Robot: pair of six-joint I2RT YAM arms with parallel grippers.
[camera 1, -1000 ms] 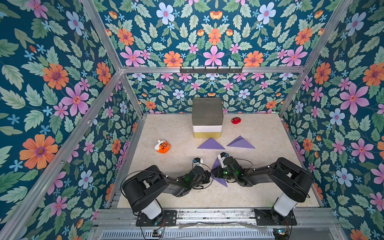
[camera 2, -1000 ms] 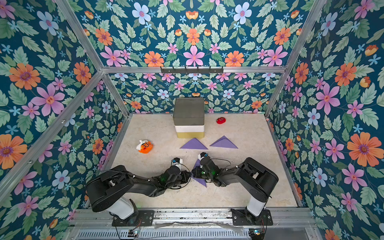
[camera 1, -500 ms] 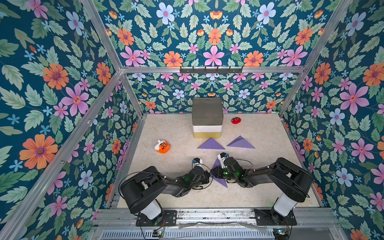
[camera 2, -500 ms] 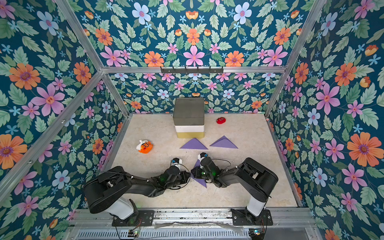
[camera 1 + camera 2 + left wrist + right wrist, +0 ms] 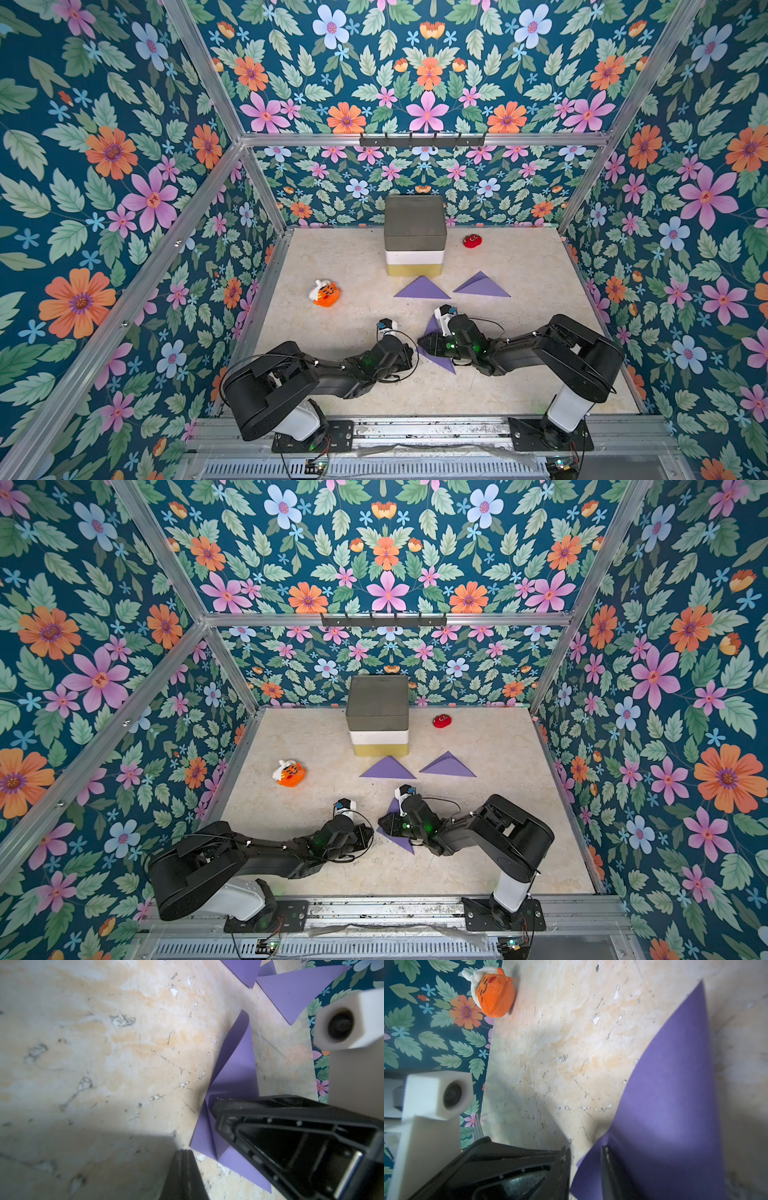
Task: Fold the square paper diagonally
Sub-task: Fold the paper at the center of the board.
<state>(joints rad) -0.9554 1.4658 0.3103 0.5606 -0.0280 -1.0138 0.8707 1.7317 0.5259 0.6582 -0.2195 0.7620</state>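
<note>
My left gripper has its 2 fingers pressed together, the tip just beside the purple paper. My right gripper has its fingers apart at the paper's edge. The paper lies partly folded near the middle of the desk's front edge.

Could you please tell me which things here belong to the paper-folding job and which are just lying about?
Job in hand:
- part-folded purple paper sheet at the front

Lying about:
- two folded purple paper triangles, apparently finished
- orange plush toy
- small red plush toy
- grey, white and yellow stack of boxes
</note>
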